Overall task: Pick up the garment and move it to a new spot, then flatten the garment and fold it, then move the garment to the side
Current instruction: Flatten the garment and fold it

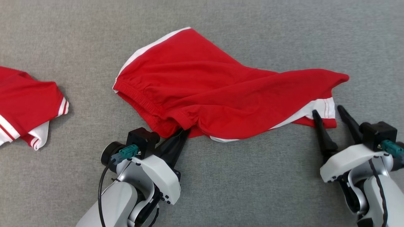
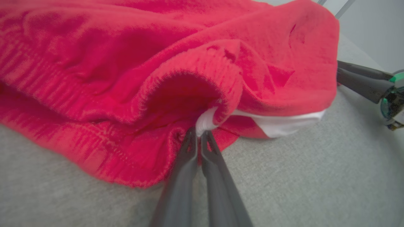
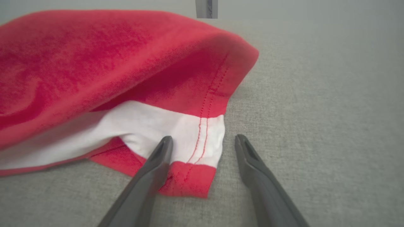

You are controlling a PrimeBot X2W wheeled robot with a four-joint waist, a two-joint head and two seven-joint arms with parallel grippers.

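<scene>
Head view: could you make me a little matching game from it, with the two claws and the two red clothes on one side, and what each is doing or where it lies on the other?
Column one:
1. left gripper
2. right gripper
3. red shorts
4. second red garment

Column two:
A. open, at a white-trimmed corner
B. lies at the far left edge of the view
C. shut on a red edge of cloth
D. rumpled in the middle of the grey surface

Pairs: 1-C, 2-A, 3-D, 4-B
</scene>
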